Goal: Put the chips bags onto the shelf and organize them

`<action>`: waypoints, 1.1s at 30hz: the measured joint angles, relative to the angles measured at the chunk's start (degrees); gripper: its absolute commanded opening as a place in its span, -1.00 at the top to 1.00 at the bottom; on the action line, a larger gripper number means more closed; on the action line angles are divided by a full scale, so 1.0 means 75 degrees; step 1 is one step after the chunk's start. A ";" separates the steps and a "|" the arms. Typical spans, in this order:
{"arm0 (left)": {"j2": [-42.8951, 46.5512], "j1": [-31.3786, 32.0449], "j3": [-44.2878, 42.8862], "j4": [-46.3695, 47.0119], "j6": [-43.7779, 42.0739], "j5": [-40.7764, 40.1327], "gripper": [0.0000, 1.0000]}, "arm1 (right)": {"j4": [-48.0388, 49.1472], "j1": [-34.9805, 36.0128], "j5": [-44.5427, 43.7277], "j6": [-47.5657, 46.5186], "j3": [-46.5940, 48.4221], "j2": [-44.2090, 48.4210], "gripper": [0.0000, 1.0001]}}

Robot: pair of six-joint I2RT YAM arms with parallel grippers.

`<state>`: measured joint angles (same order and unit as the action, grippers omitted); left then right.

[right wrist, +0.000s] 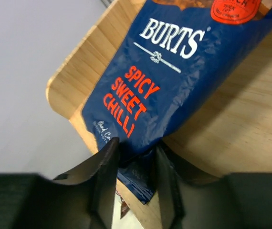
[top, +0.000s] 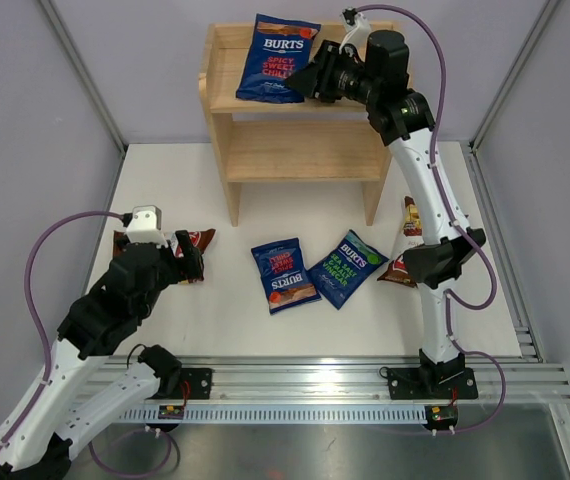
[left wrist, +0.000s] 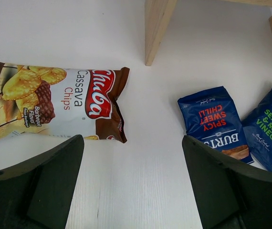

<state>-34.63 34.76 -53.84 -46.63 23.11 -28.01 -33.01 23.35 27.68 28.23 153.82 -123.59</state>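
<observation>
The wooden shelf (top: 300, 150) stands at the back of the table. My right gripper (top: 310, 82) is shut on the lower edge of a red-lettered BURTS bag (top: 277, 58), which lies on the shelf's top tier (right wrist: 241, 124). In the right wrist view the bag (right wrist: 164, 81) sits pinched between my fingers (right wrist: 105, 171). My left gripper (top: 187, 258) is open and empty, high over the table beside a Chuba bag (left wrist: 55, 102). A second red-lettered BURTS bag (top: 283, 275) and a green-lettered one (top: 348, 267) lie mid-table. Another Chuba bag (top: 405, 255) lies at the right, partly hidden by my right arm.
The shelf's lower tier holds nothing. A shelf leg (left wrist: 157, 28) stands just beyond the left Chuba bag. Grey walls close the sides and back. A metal rail (top: 315, 375) runs along the near edge.
</observation>
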 measured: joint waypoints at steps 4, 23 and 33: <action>-0.0006 0.0000 0.0000 0.0000 -0.0032 0.0012 -0.74 | -0.0157 0.0096 -0.0289 -0.0344 0.0009 -0.0003 0.39; -0.0055 0.0000 0.0000 0.0000 -0.0058 0.0032 -0.74 | -0.0379 0.0516 0.0175 -0.0737 -0.0449 0.0417 0.57; -0.0055 0.0000 0.0000 0.0000 -0.0064 0.0061 -0.74 | -0.0166 0.0527 0.0761 -0.0513 -0.0064 0.0009 0.46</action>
<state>-35.05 34.76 -53.84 -46.63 22.63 -27.55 -34.26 27.31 33.39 24.38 153.34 -123.52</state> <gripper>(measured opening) 0.871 0.259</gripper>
